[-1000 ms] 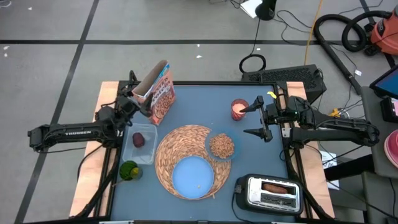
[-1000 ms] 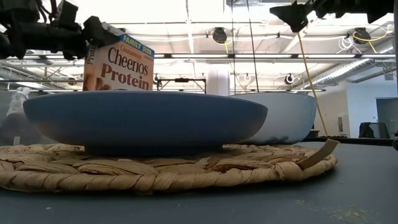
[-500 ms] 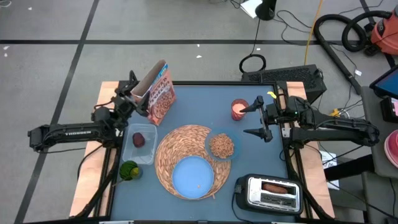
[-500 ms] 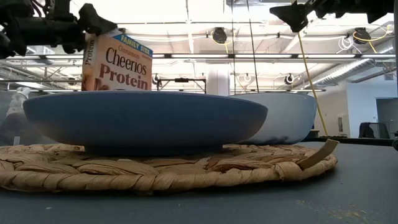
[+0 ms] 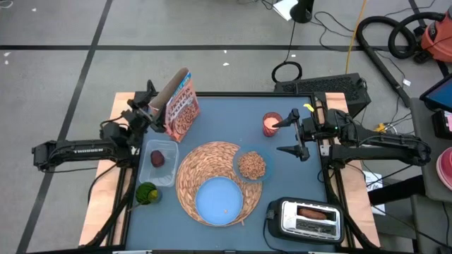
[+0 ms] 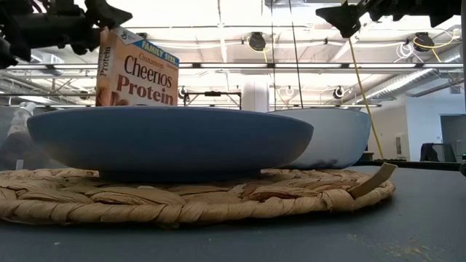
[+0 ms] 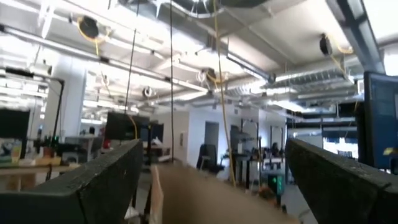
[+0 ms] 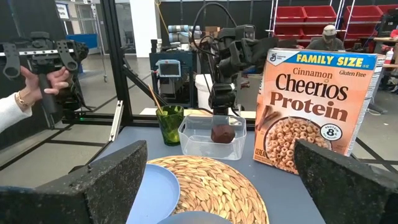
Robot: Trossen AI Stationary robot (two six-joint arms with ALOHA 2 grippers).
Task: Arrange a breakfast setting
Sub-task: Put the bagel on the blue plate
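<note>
A: Straw placemat sat mid-table; we noted the light-blue plate on its near edge and bare blue table beyond it.

B: We logged the cereal box upright at the far-left corner, left gripper spread wide above it. Right gripper hung open beside the cereal-filled bowl; the toaster blocked the near-right corner.
</note>
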